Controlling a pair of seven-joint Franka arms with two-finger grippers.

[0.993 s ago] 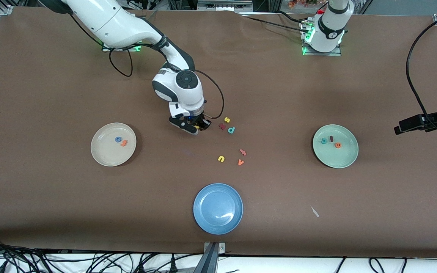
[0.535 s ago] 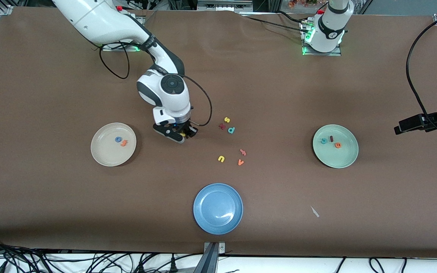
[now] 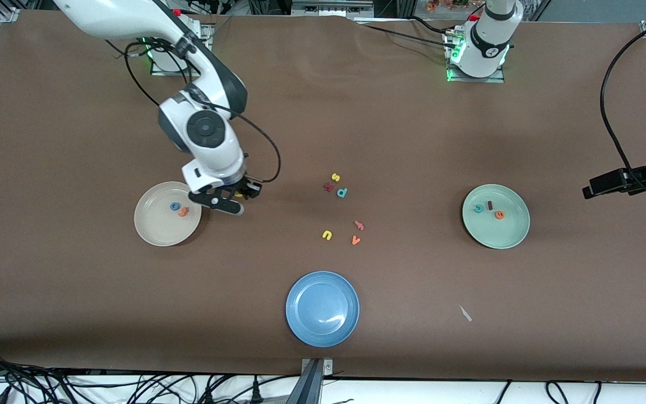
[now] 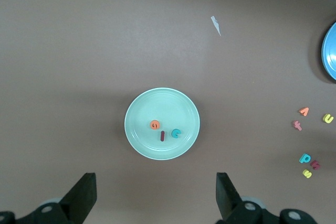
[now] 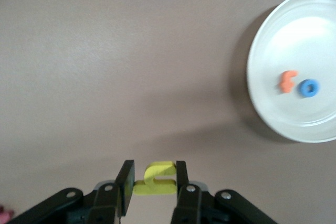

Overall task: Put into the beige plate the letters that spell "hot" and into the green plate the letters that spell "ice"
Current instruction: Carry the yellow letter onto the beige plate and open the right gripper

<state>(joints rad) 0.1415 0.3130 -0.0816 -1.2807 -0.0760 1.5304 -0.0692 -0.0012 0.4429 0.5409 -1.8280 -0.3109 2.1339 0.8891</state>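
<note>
On the brown table (image 3: 413,123) we see our right gripper (image 3: 237,196), clamping the yellow h (image 5: 157,178), has carried it from the loose letters to beside the beige plate (image 3: 155,233), while the left gripper (image 4: 152,198) waits, spread, over the filled green plate (image 3: 497,235).

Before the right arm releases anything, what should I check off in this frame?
1. Yellow h clamped in right gripper: ok.
2. Right gripper over beige plate: not ok; it is over the table beside the rim.
3. Blue o and orange t already in beige plate: ok.
4. Bare plate area for the h: ok.
5. Teal c, dark red i and orange e in green plate: ok.
6. Left gripper open, waiting high over the green plate: ok.
</note>
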